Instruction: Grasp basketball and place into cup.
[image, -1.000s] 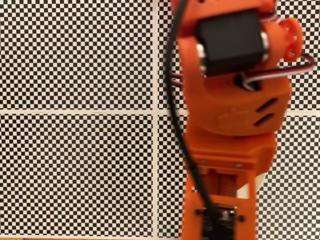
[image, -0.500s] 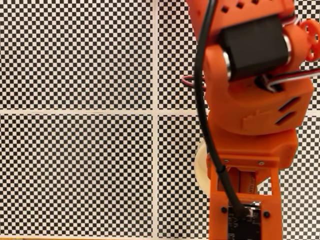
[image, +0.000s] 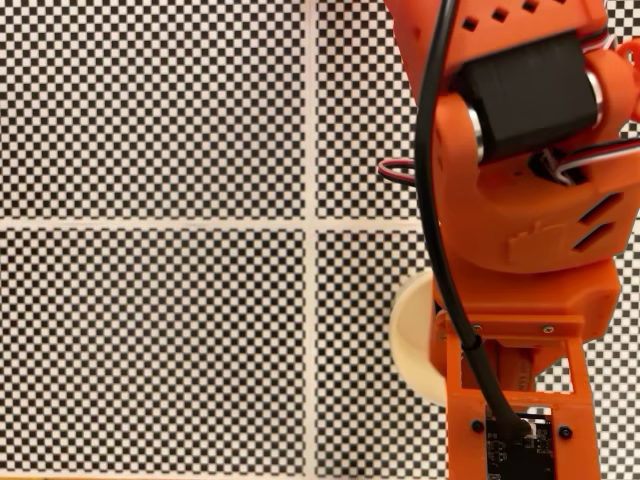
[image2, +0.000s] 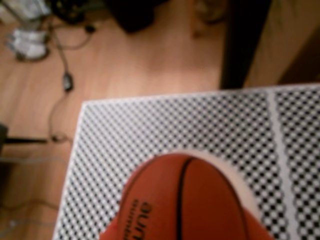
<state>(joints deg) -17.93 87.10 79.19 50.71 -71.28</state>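
Checkerboard table (image: 150, 330): flat, fine black/white squares split by pale cross-lines; in the wrist view its edge ends against a wood floor (image2: 135, 65) with loose cables at 10 o'clock. Orange arm (image: 520, 200): boxy printed plastic, black servo block on top, thick black cable running down its left side, fills the fixed view from 12 to 5 o'clock. Vs 0.5 s ago the arm has shifted right in the fixed view, so more of the cup shows. Cup (image: 415, 335): cream paper, round, thin rim, only a crescent visible at about 4 o'clock of the fixed view, poking out left of the arm; in the wrist view a pale arc of it (image2: 235, 170) sits right behind the ball. Basketball (image2: 180, 200): orange-red sphere so no long axis, pebbled look, blurred; one black seam runs roughly 12-to-6, dark lettering on its left reads sideways. It sits at 6 o'clock of the wrist view, over the cup's mouth; can't tell if it touches the rim. Gripper (image2: 182, 235): orange finger bits hug the ball's lower edge, clamped on it.
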